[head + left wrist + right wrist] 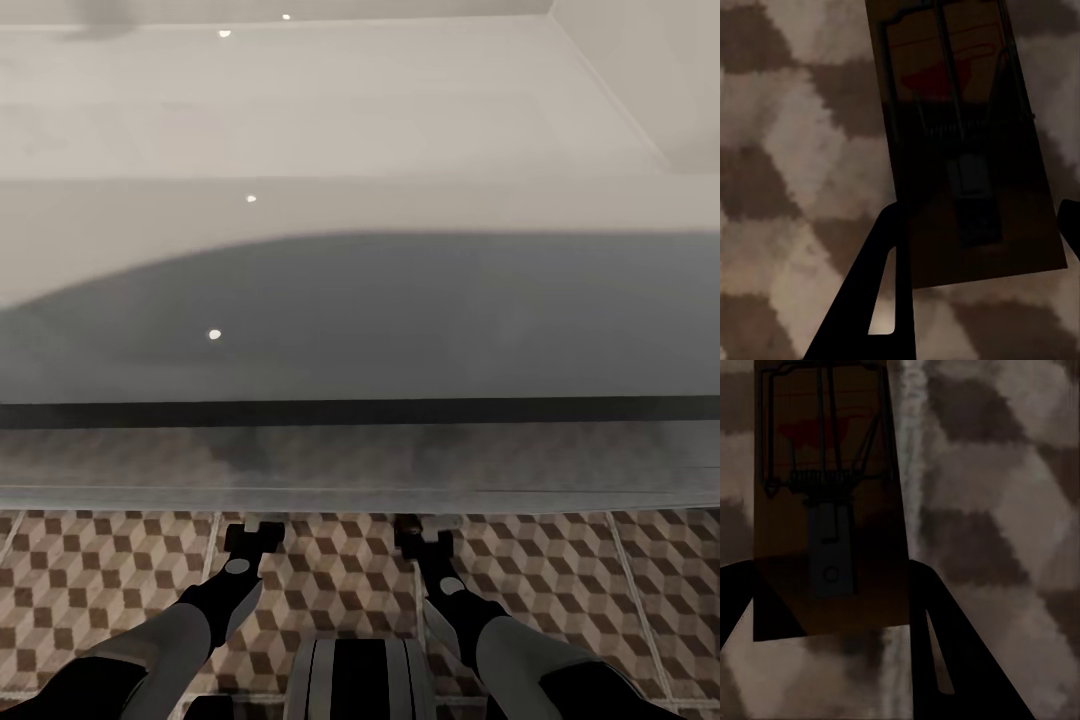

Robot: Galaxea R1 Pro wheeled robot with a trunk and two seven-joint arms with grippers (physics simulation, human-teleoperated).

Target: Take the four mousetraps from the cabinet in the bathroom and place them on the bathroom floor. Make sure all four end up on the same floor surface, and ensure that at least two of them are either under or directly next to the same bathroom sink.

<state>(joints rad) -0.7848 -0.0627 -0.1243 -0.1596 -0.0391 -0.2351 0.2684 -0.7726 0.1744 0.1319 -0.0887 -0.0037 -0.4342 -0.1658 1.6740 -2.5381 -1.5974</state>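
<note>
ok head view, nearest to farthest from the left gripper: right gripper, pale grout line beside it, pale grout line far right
1. near pale grout line, just beside the left gripper, on its left.
2. right gripper, to its right.
3. far-right pale grout line, past the right gripper.

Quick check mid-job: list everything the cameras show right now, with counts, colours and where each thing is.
Long white wall-hung basin unit: one, white with a shadowed grey underside, straight ahead, overhanging the floor.
Cube-pattern tiled floor: brown, beige and white, under the basin and the arms.
Flat tan wooden mousetraps: two, dark wire springs, red spot; one between the left fingers, one between the right fingers, both above the tiles.
Left gripper: dark, low near the basin's edge.
Right gripper: dark, beside it.
</note>
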